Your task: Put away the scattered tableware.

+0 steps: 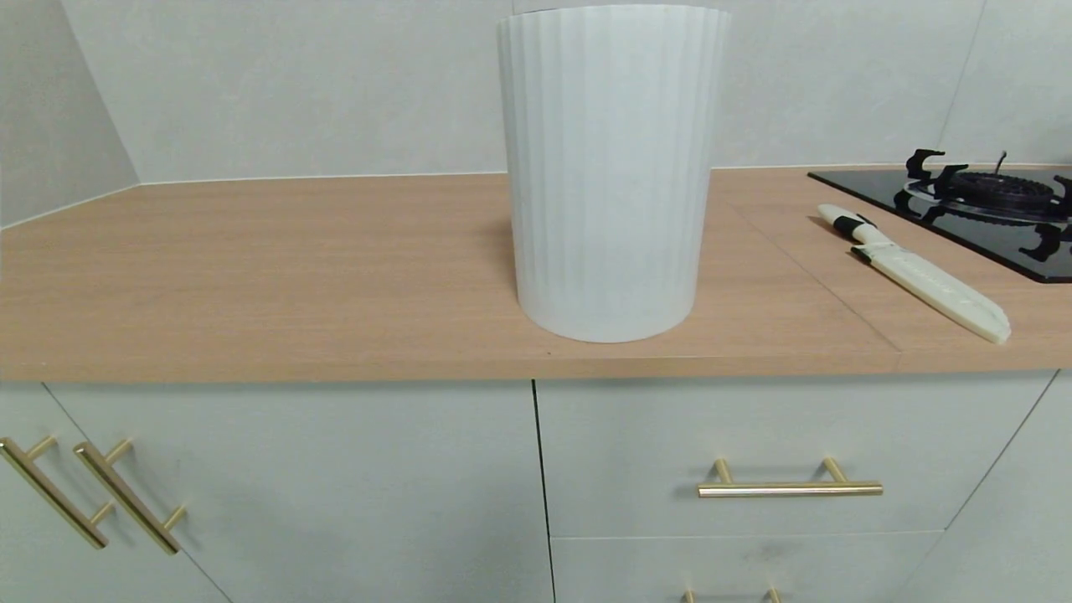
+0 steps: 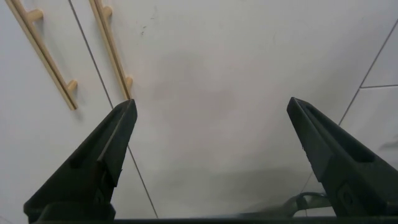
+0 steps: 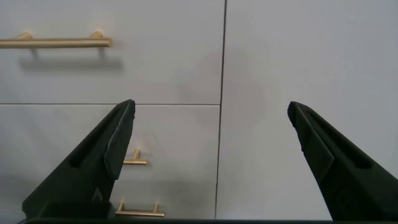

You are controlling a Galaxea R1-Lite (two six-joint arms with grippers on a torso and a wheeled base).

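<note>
A tall white ribbed container stands upright on the wooden countertop, near its front edge. To its right a knife with a cream blade and a white-and-black handle lies flat on the counter, beside the stove. My left gripper is open with nothing between its fingers, facing the pale cabinet doors. My right gripper is open too, holding nothing, and faces the drawer fronts below the counter.
A black glass hob with a burner grate takes up the counter's far right. Below the counter are pale doors and drawers with gold bar handles. A tiled wall closes the back and left.
</note>
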